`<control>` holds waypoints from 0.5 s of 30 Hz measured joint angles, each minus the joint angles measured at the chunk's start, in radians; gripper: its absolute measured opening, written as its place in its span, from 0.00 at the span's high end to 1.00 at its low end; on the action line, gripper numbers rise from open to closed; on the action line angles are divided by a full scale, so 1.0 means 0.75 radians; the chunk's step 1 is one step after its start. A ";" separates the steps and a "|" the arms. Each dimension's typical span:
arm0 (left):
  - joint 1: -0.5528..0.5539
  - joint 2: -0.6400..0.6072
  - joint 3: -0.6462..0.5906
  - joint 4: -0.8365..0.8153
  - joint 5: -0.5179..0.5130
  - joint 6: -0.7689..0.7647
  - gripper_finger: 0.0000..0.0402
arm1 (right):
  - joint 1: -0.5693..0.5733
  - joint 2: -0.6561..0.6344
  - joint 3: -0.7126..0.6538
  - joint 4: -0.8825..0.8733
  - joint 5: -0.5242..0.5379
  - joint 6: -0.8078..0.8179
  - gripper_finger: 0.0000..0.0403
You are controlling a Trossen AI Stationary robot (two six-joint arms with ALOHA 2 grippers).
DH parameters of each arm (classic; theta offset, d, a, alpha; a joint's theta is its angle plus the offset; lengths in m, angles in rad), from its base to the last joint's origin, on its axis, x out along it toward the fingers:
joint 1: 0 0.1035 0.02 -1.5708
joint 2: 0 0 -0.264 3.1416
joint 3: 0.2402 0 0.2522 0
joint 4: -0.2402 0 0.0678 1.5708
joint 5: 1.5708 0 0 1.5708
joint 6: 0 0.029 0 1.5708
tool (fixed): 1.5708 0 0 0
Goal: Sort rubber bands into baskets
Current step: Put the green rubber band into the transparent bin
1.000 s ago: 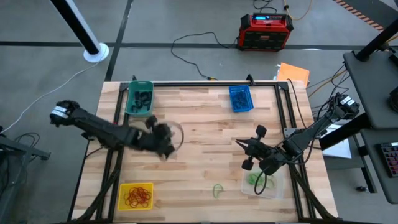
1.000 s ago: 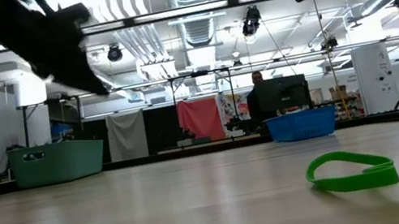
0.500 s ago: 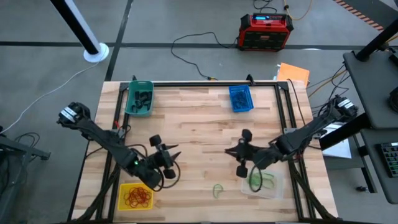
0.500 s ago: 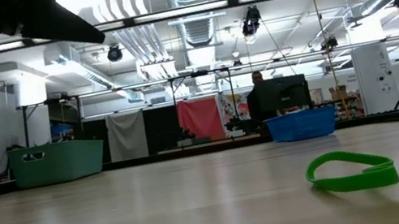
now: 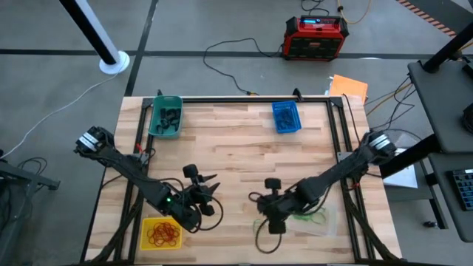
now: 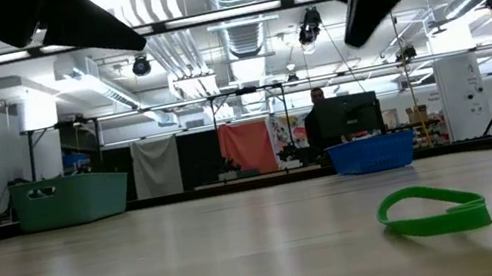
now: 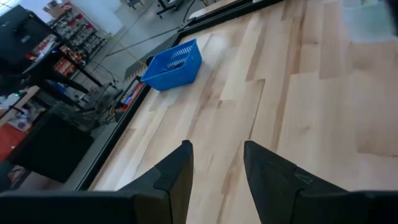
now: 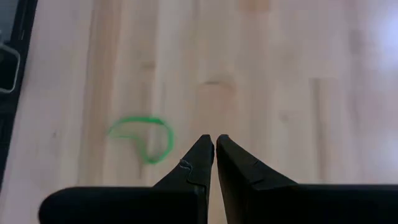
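4 baskets on the tabletop: 1 teal point(image 5: 165, 117), 1 blue point(image 5: 286, 117), 1 yellow point(image 5: 162, 232), 1 clear point(image 5: 323, 219). 2 robot arms, each w/ 1 hand: left hand point(image 5: 209, 185), right hand point(image 5: 258, 205). 1 loose green rubber band point(image 6: 433, 209) lying on the wood. Red-orange bands in the yellow basket, black ones in the teal: too tangled to count. 1 red-and-black box point(image 5: 316, 37) on the floor.

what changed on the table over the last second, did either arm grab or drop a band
The left gripper swung from the table's left middle toward the front, stopping over bare wood, behind and to the right of the yellow basket, jaws open and empty. The right gripper moved from beside the clear basket toward the loose green band, shut, nothing seen held. Nothing was seen grabbed or dropped. The band and all four baskets stayed put.
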 joint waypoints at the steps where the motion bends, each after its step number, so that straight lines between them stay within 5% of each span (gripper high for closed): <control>1: 0.000 0.001 0.000 -0.004 -0.009 -0.004 0.68 | 0.000 0.035 0.023 -0.004 -0.019 -0.012 0.96; 9: 0.000 0.002 -0.002 -0.007 -0.029 -0.024 0.68 | -0.001 0.276 0.161 -0.049 -0.036 -0.074 0.96; 15: 0.000 0.002 -0.003 -0.009 -0.029 -0.032 0.68 | -0.041 0.360 0.228 -0.045 -0.280 -0.006 0.96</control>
